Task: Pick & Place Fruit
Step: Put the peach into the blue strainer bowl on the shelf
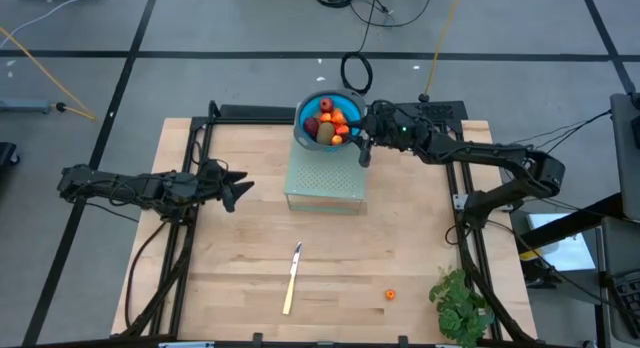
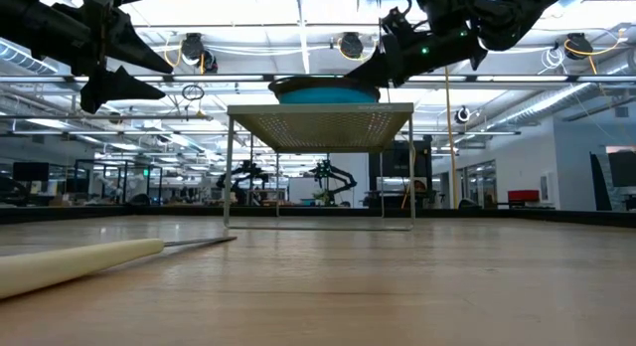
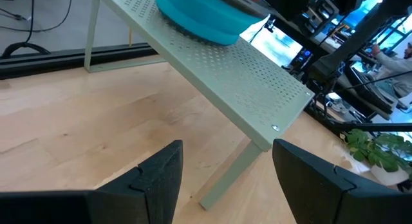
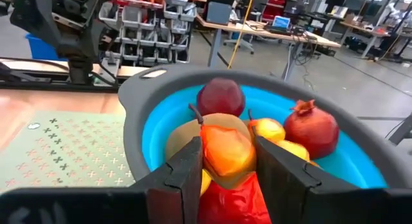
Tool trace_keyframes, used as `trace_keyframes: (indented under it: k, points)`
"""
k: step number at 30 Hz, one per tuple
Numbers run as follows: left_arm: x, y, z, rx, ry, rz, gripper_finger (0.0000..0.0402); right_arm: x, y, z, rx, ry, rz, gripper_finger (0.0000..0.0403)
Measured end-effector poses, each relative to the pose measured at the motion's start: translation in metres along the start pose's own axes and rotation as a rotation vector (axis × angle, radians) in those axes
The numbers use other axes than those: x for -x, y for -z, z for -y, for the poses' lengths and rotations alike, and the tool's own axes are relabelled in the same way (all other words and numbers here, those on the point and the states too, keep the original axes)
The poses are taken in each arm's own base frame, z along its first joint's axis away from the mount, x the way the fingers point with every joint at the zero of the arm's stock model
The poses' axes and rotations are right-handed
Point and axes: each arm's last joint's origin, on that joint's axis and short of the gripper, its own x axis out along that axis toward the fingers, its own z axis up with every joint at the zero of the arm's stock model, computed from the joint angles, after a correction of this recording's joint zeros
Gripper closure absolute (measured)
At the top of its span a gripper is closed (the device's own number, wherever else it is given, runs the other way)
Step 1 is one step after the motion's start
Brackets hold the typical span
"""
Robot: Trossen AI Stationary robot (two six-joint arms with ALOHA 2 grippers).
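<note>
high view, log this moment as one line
right gripper: over bowl, jaws around orange fruit | left gripper: open, idle left of rack | orange bit: on table

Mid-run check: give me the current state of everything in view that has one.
Right gripper: over the bowl, fingers either side of an orange fruit.
Left gripper: open, empty, raised left of the rack.
Blue bowl: on the perforated rack, full of fruit.
Knife: flat on table.
Small orange piece: loose on table.

No text, label, brand, number or sign can be read in any of the views. The bins and screens in the room behind the table are too small and blurred to make out any writing.
</note>
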Motion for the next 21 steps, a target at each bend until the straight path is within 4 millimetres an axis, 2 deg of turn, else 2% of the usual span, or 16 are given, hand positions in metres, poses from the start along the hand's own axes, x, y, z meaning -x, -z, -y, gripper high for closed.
trace_keyframes:
  k: [21]
  points:
    - [0.0001, -0.0012, -0.0016, -0.001, -0.053, 0.041, 0.016, 0.0004, -0.0018, 0.0015, 0.023, 0.011, 0.017, 0.0273]
